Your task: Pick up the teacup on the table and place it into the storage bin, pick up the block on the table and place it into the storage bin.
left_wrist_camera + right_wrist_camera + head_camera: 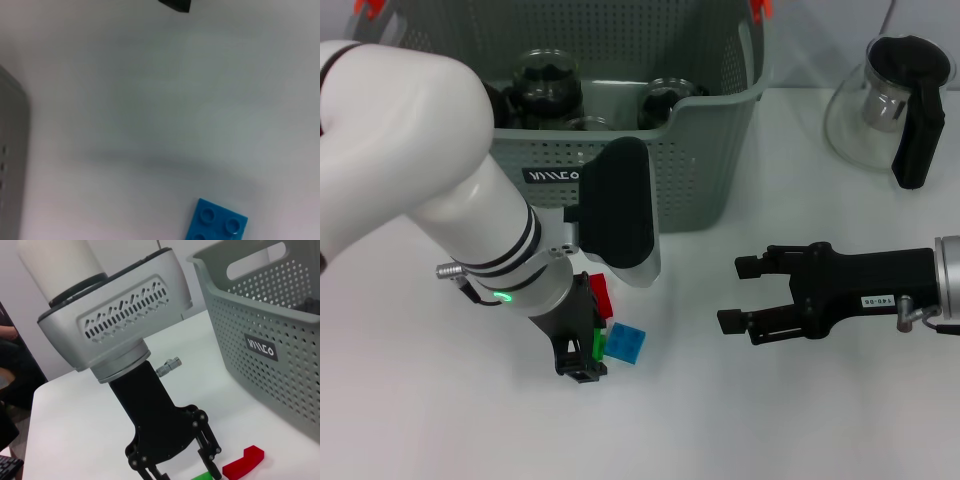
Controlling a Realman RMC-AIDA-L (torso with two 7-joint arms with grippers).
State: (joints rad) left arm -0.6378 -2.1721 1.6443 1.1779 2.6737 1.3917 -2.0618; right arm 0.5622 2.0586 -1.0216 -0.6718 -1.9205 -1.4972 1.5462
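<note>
Just in front of the storage bin [710, 150], on the white table [440, 400], the left gripper [582, 362] is lowered over a small cluster of blocks. A red block [601, 293] is seen nearest the bin, a green block [599, 343] right against the gripper's black fingers, and a blue block [626, 343] lying just beside them on the side away from the arm. The left gripper's fingers are not closed on anything; the arm's housing hides most of them. The blue block is not held: in the left wrist view it lies flat on the table, studs up. Inside the bin, dark glass cups [548, 85] are seen. Well to the side of the bin, the right gripper [745, 295] is held level above the table, jaws spread apart and empty. A glass teapot [890, 105] stands beside the bin, beyond the right gripper.
</note>
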